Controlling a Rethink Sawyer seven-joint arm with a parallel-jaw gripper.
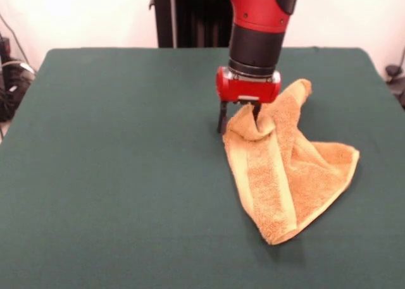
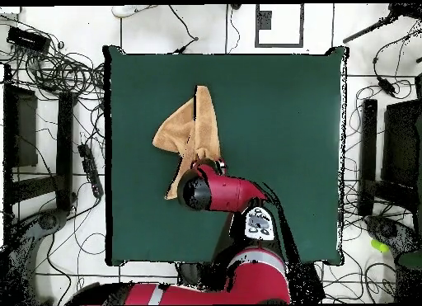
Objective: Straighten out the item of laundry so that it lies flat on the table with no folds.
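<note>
**Desk:** What are the jaws doing?

**Photographer:** The gripper is open at a bunched fold of the towel, its dark fingers pointing straight down at the cloth. In the overhead view the arm's wrist covers the fingers, so the opening shows only from the front.

**Desk:** Largest thing first. How much room is there?

**Photographer:** The green table fills the front view, wide and bare from 7 through 11 o'clock of the gripper. From above, the table has its broadest open stretch at 3 o'clock of the towel, which lies well inside every edge, nearer the 9 o'clock side.

**Desk:** The arm?

**Photographer:** The red and black arm drops in from 12 o'clock in the front view; overhead, the arm reaches up from 6 o'clock.

**Desk:** And the towel?

**Photographer:** Orange-tan terry, crumpled and folded, not flat. In the front view it fans away from the gripper toward 4 and 5 o'clock, one corner standing up at 2 o'clock beside the wrist, a paler band running down its length. No containers on the table.
</note>
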